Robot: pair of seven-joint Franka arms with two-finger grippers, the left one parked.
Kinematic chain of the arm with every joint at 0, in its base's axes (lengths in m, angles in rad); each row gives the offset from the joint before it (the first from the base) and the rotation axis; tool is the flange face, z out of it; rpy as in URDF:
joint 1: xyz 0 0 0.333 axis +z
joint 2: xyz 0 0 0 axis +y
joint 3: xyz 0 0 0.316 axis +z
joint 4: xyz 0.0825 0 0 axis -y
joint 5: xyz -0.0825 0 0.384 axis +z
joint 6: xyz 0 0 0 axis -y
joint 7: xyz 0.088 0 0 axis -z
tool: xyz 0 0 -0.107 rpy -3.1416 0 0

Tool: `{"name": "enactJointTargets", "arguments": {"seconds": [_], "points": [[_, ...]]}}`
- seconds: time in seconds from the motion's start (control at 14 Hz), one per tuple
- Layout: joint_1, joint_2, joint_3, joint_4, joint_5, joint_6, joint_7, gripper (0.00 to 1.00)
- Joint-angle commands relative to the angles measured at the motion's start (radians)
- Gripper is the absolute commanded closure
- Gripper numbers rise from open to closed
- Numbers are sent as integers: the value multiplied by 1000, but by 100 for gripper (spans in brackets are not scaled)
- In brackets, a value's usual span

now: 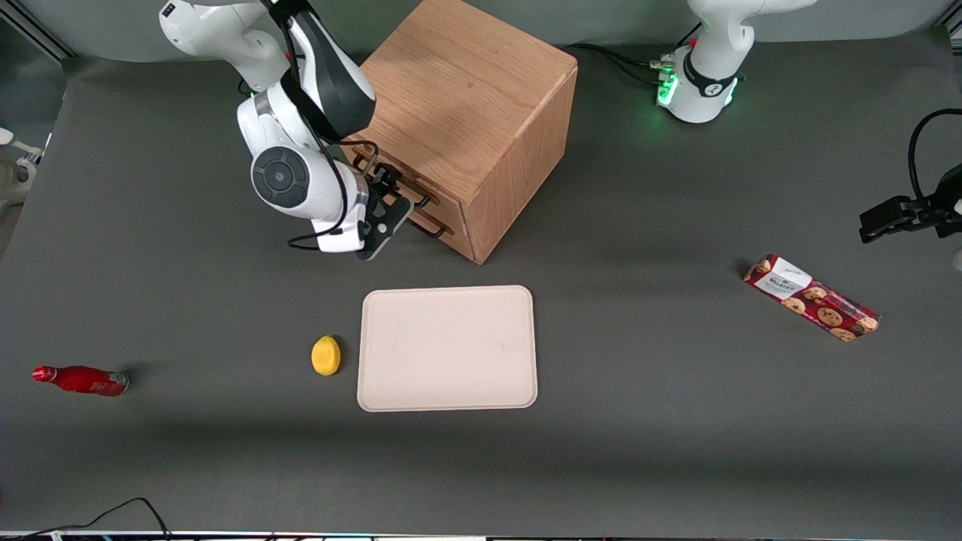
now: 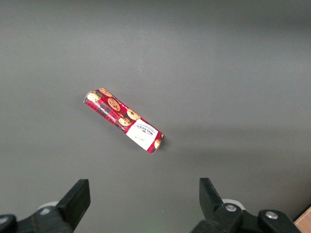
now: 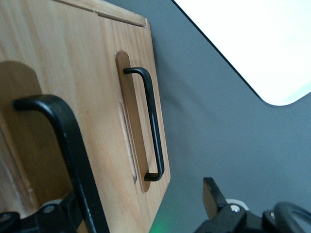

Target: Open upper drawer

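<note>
- Grey matte worktop (image 1: 639, 451) fills the front view, smooth and even, with soft shadows under each thing on it.
- Toward the working arm's end, a red bottle (image 1: 81, 380) lies on its side, near the front camera.
- White right arm reaches down in front of the oak cabinet (image 1: 466, 120); its tool (image 1: 392, 201) sits at the drawer fronts, level with the upper drawer (image 1: 391, 184).
- In the right wrist view the upper drawer's black wire handle (image 3: 68, 155) stands close between the tool's fingers (image 3: 214, 199), which are spread apart, one on each side of it; whether either finger touches it I cannot tell.
- The lower drawer (image 3: 136, 111) shows its own black handle (image 3: 151, 124) over a shallow groove in the light wood; both drawer fronts look flush with the cabinet.
- A yellow lemon-like fruit (image 1: 326, 355) rests just beside a pale, bare tray (image 1: 448, 348), both nearer the front camera than the cabinet.
- Toward the parked arm's end, a red cookie packet (image 1: 811, 297) lies flat and slantwise, well apart from the tray.
- A black cable (image 1: 113, 515) curls along the worktop's near edge.
</note>
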Motion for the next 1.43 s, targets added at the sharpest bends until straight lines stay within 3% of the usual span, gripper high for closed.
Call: {"name": "enactJointTargets", "arguments": {"seconds": [0.0,1.36], "points": [[-2,-9,-11,-8,10,13,-67,0],[-216,135,-9,148,13,2,-366,0]]}}
